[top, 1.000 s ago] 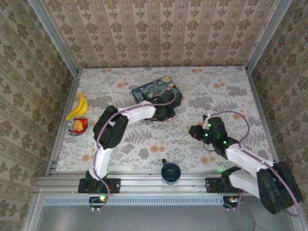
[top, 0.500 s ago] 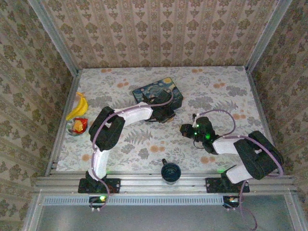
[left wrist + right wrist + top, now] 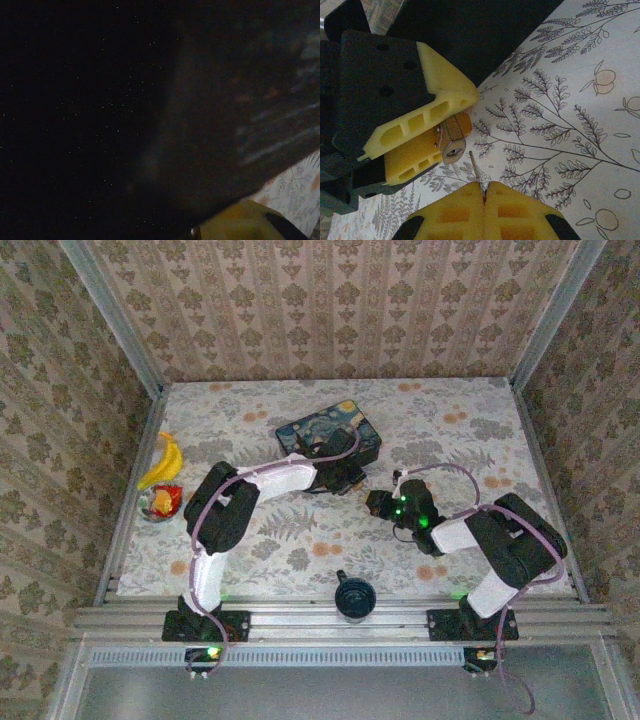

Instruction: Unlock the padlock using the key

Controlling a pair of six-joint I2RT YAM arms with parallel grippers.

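Around: dark blue painted box [image 3: 328, 435] close behind both grippers; banana [image 3: 165, 460] and a small red item [image 3: 162, 502] at table's [image 3: 450, 430] left edge; black round thing [image 3: 353, 597] by the front rail.
In the way: L fingers [image 3: 420, 117] flank the padlock; keyhole face is bare.
Counts: 1 padlock, 1 key, 1 box, 1 banana.
L gripper [image 3: 447, 131]: clamped on the padlock [image 3: 454, 141], just off the tablecloth in front of the box.
R gripper [image 3: 484, 187]: closed, pinching the key [image 3: 475, 169]; tip just beside keyhole, not in.
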